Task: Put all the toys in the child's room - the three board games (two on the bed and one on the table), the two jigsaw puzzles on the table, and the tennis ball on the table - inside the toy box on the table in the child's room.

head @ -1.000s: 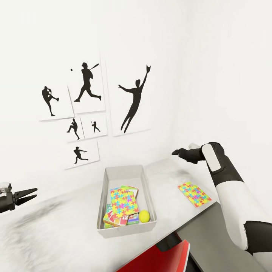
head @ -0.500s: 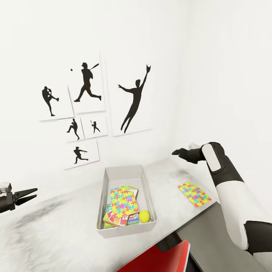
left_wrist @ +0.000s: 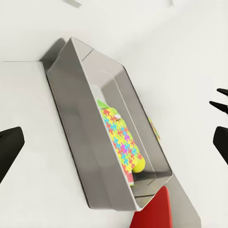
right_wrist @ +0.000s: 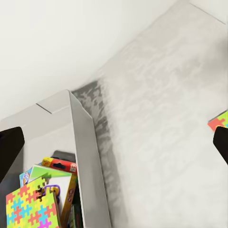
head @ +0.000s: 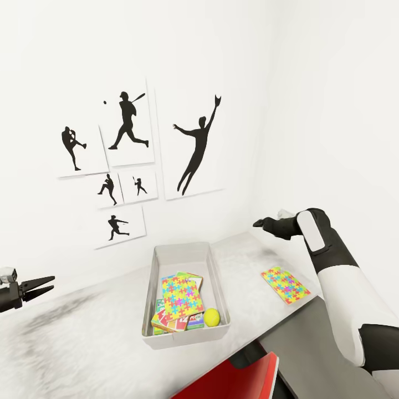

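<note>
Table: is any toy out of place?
One jigsaw puzzle lies flat on the table, right of the toy box, outside it. The other puzzle and ball are inside.

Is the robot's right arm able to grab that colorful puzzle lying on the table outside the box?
Probably yes. The jigsaw puzzle lies flat on the table, in the open, with nothing on it, and the right gripper hangs open above the table nearby.
</note>
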{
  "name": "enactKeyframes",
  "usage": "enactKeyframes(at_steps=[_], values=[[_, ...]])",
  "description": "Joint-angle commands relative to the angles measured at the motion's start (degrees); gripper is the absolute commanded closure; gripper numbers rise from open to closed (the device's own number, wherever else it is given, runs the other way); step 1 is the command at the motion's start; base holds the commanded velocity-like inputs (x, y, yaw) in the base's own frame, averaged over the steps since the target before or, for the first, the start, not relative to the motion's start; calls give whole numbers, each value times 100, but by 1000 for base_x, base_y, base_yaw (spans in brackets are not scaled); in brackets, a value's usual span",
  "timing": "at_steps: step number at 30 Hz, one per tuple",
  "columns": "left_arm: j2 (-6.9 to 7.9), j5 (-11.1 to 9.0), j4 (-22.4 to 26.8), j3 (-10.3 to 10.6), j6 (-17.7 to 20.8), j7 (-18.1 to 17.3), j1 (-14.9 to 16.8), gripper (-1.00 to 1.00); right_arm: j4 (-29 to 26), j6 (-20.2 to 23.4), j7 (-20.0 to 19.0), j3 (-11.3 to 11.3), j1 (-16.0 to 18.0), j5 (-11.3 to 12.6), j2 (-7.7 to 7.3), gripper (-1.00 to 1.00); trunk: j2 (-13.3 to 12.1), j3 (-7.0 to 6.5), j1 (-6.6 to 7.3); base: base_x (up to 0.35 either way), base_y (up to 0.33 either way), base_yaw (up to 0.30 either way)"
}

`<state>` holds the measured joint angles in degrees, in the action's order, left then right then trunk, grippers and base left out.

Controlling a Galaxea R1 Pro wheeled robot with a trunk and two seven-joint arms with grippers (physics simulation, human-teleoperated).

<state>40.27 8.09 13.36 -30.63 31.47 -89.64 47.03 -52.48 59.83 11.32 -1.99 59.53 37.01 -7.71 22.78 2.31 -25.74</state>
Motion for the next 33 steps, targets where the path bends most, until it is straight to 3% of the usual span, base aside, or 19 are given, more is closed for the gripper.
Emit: enactKeyframes(at_steps=[1,33], values=[[-1,61,0,-39,61,-36,8,-100,-5,17,55,-3,6,61,-1,-100,14,14,-4,0,0,0],[-1,61,0,-40,61,-36,8,-100,8,17,55,-3,6,61,-3,-100,14,14,-4,0,-28,0]])
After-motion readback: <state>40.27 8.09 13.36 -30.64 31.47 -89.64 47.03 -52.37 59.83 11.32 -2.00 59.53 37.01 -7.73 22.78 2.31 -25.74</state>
